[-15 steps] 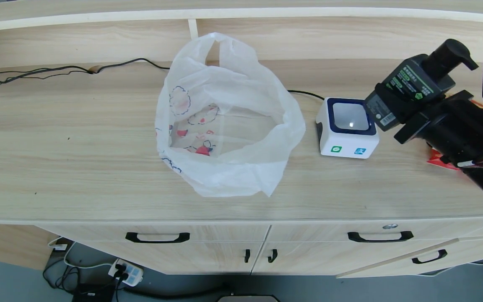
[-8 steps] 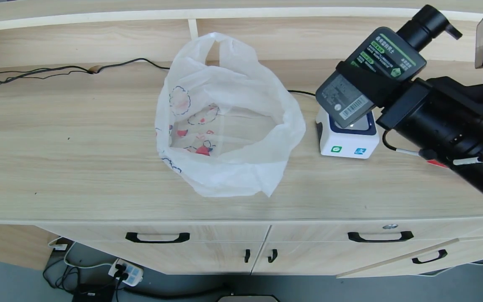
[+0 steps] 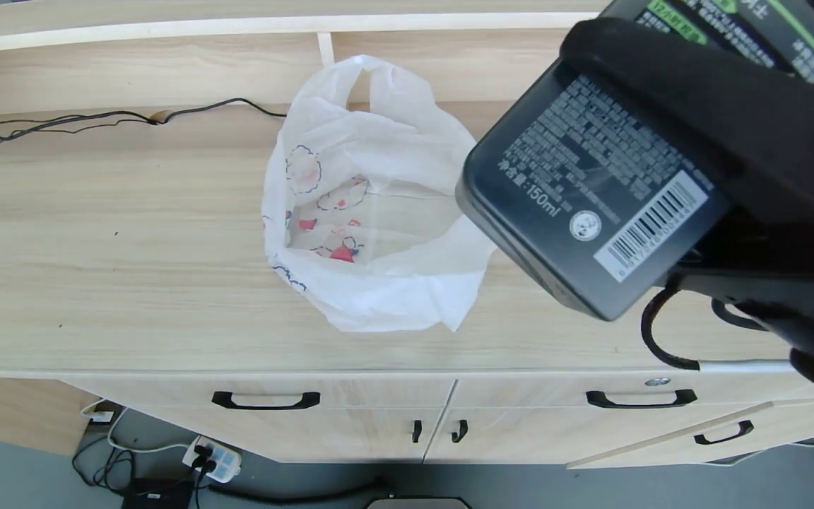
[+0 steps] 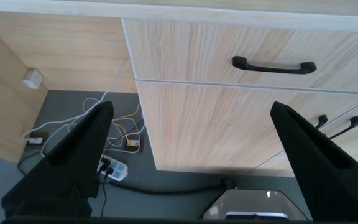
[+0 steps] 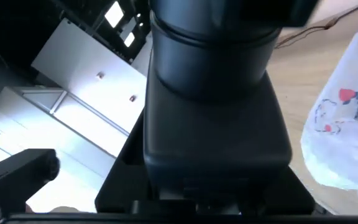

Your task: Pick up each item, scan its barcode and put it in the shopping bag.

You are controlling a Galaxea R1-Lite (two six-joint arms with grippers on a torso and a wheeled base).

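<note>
The right hand (image 3: 689, 106) is gripping a dark, flat-sided pump bottle (image 3: 591, 205) across its middle, fingers pressed against its two faces, and is holding it high above the wooden surface (image 3: 131, 233), close under the head camera. The bottle is lying tilted, with its white barcode label (image 3: 651, 226) facing up and its lower corner overlapping the right-hand rim of the white plastic shopping bag (image 3: 379, 198). The bag is sitting on the surface with its mouth gaping open and its thin walls slumping. The left hand (image 4: 194, 149) is hanging low in front of the drawers (image 4: 229, 124) with its fingers spread wide, carrying nothing. Since the barcode is pointing away from the surface and up at the head camera, I am judging this to be the scan itself rather than the carry to the bag. The next move is calling for the bottle to stay held up with its barcode facing the head camera, and only after that to travel farther towards the robot's left until it is hanging over the middle of the opening, then to come down inside before the fingers part, so the soft rim is not being snagged or dragged shut.
</note>
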